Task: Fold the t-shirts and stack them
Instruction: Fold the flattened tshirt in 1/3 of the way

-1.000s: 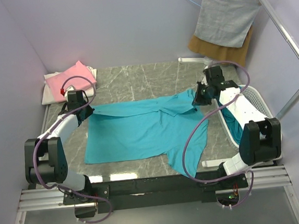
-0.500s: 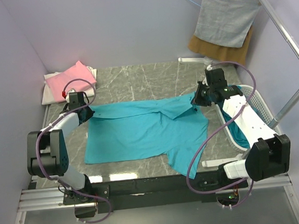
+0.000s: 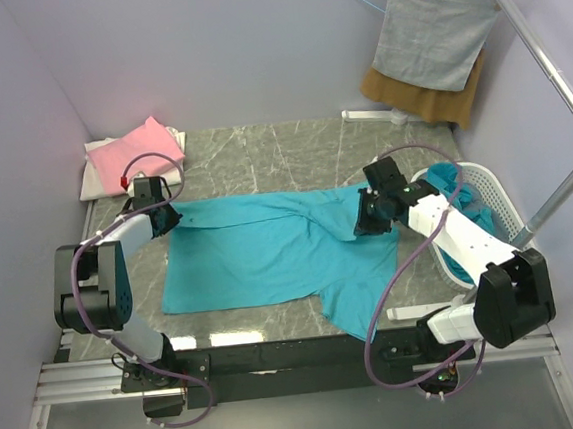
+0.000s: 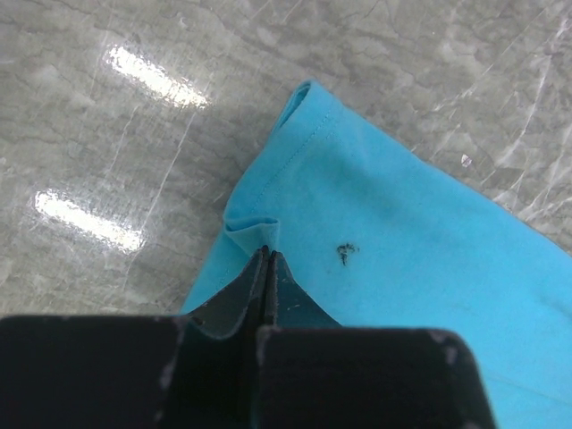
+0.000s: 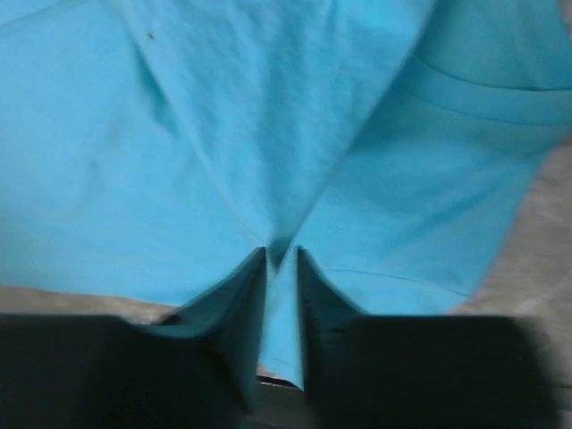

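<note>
Leftmost, on the far corner of the grey marbled table (image 3: 261,146): pink cotton t-shirt (image 3: 145,145), folded, lying on a folded white t-shirt (image 3: 96,179), the two touching. Apparently finished and stacked.

Just beside them, left gripper (image 3: 166,217), black fingers pressed together on a corner of the bright teal short-sleeved t-shirt (image 3: 260,252). From the wrist view, a small pucker of stitched hem pinched right at the tips (image 4: 265,259).

Across the middle, that same teal shirt spread mostly flat on the table, one sleeve trailing toward the near edge. Far side already folded over.

Further right, right gripper (image 3: 362,218), jaws nearly together with a ridge of teal cloth caught between them (image 5: 281,255), tenting the fabric near the shirt's right-hand end.

Farthest right, white plastic laundry basket (image 3: 502,208) holding crumpled teal fabric (image 3: 449,173), seemingly more shirts waiting.

Above the basket, off the table, grey rectangular cloth (image 3: 432,36) over a mustard-brown cloth (image 3: 422,97) on a hanger. No part of the job.

By judgement: two shirts done, one in hand at the folding stage with one side folded over, then the basket's contents.
</note>
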